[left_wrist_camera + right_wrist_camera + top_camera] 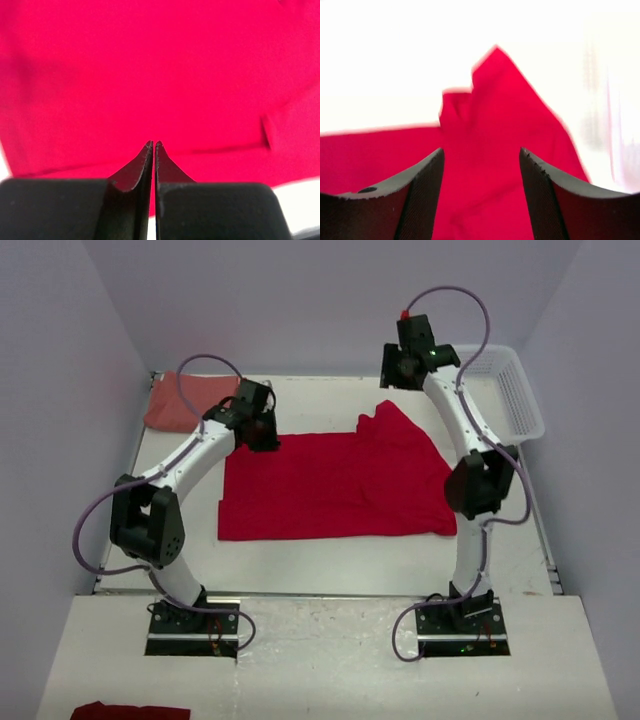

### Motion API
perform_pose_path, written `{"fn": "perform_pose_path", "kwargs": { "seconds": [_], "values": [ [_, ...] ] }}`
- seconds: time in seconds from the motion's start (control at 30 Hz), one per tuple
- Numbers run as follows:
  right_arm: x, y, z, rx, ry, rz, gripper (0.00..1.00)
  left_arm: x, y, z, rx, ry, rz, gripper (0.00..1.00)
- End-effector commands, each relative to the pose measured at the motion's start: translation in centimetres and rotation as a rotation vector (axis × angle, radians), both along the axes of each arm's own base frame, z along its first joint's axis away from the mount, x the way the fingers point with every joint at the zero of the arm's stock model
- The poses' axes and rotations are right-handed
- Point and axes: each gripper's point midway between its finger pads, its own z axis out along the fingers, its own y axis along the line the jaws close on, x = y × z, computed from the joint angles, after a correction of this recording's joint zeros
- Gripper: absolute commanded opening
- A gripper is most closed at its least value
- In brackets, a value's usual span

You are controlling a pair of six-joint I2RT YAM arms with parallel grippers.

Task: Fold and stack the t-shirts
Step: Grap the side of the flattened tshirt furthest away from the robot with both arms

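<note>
Red shirt: lies spread on the tabletop between the two arms, in a roughly rectangular outline, its near edge straight and its surface mostly smooth.
Red shirt, far-right corner: the cloth is gathered here into a creased, pointed peak that juts past the otherwise straight far edge.
Salmon shirt: rests beyond the red shirt's far-left corner, apart from it, as a compact paler patch; the left arm hides part of it, so whether it is neatly folded cannot be told.
Left end effector: raised well above the red shirt's far-left corner, clenched, its two tips almost touching with only a thin slit between them. Red cloth is visible through that slit. Red fabric fills the wrist view beneath it.
Right end effector: raised above and beyond the red shirt's far-right corner, released, its fingers standing well apart with nothing between them. The pointed peak shows through the gap, somewhat blurred.
Basket: white lattice plastic, to the far right of the red shirt and well apart from it.
Dark red cloth: well apart from the red shirt on the near left, in front of the arm bases, cut off by the picture's edge.
</note>
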Motion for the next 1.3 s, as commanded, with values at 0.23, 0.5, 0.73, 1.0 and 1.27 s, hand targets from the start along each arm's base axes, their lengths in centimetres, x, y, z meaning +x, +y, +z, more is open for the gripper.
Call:
{"fn": "perform_pose_path", "kwargs": {
  "seconds": [0.23,0.5,0.73,1.0,1.27],
  "values": [
    [5.7,-1.4,-2.6,-0.072,-0.065,0.186,0.61,3.1,-4.4,1.7,-0.153,-0.018,-0.234,0.00],
    [3.5,-2.5,-2.8,-0.068,-0.040,0.168,0.58,3.2,-14.6,1.4,-0.327,-0.111,-0.487,0.00],
    [2.6,-3.4,-3.1,-0.052,-0.017,0.123,0.00,1.6,-23.9,-1.7,-0.501,-0.046,-0.666,0.00],
    [1.8,-3.9,-3.8,-0.061,0.008,0.125,0.00,0.6,-28.5,-4.8,-0.549,-0.028,-0.743,0.00],
    [1.6,-4.4,-3.1,-0.057,-0.003,0.105,0.00,0.2,-27.8,-9.0,-0.509,0.072,-0.681,0.00]
  ]
}}
